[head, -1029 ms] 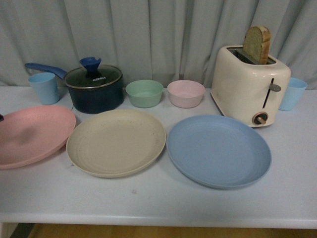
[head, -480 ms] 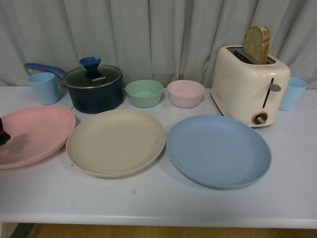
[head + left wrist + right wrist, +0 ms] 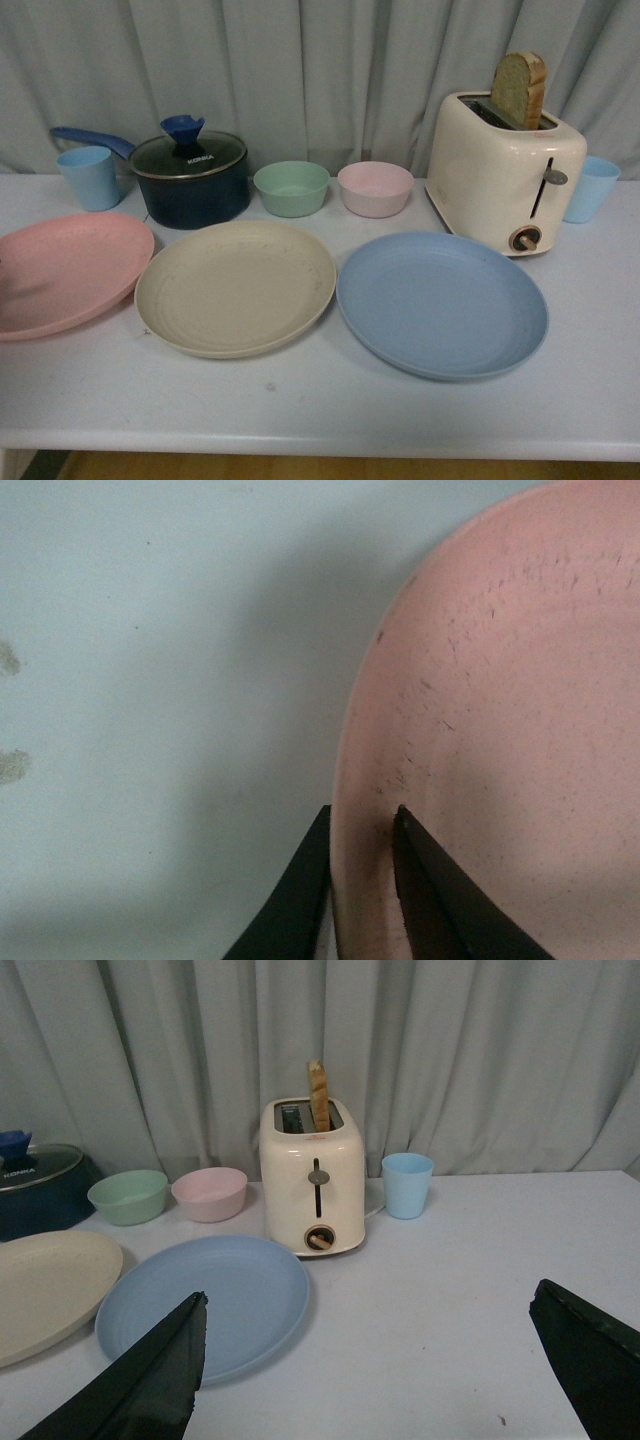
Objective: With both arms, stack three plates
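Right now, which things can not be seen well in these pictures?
- pink plate: the front view's left edge cuts it off.
- left tool: absent from the front view; in the left wrist view its fingers flank the plate's rim, contact unclear.
- right tool: only the finger ends show; the frame edge cuts off the rest.
- blue cup: partly behind the toaster in the front view.

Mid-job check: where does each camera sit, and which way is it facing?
Front: on the body, facing pink plate, beige plate, blue plate; no arm shows.
Left wrist: close above the pink plate; left gripper pinches its rim.
Right wrist: low over the table, facing the toaster; right gripper open.
Shared: blue plate in front and right wrist.
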You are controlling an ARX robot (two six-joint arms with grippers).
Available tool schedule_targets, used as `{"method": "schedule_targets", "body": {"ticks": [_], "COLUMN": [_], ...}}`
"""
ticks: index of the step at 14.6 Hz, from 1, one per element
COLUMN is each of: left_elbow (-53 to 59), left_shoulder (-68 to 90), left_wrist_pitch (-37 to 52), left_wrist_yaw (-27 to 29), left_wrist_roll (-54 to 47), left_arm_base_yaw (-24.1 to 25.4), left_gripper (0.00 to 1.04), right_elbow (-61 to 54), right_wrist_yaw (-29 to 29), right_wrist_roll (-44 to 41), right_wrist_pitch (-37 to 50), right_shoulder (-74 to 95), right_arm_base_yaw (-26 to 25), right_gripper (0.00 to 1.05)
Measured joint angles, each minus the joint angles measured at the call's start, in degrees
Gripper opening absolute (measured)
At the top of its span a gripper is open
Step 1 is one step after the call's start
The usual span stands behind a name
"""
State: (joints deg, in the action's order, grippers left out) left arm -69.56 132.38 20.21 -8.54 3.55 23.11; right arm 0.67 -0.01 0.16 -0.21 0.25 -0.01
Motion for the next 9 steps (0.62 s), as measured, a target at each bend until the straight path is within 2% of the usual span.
{"method": "schedule_targets", "body": {"ticks": [2, 5, 7, 9], "left_elbow": [-0.17, 0.57, 5.03, 9.66], "left_shoulder": [-3.3, -9.84, -18.8, -27.98], "left_wrist_pitch": [-1.14, -3.58, -4.17, -3.23], "left_wrist_yaw": [-2.49, -1.53, -2.4, -5.68], "left_wrist_roll": [1.11, -0.94, -2.99, -3.08], "left_arm_base_yaw": [1.66, 4.66, 6.29, 1.46], "left_gripper": [0.03, 0.03, 0.03, 0.03], "right_elbow": [0.0, 0.0, 0.0, 0.0], "right_wrist_yaw": [0.02, 0.0, 0.0, 0.0], "right_wrist_roll": [0.0, 0.0, 0.0, 0.0], "right_wrist_pitch": [0.0, 0.0, 0.0, 0.0], "right_shoulder": [0.0, 0.0, 0.0, 0.0], "right_arm_base_yaw": [0.0, 0.0, 0.0, 0.0], "right_gripper": [0.98, 0.98, 0.98, 0.98]}}
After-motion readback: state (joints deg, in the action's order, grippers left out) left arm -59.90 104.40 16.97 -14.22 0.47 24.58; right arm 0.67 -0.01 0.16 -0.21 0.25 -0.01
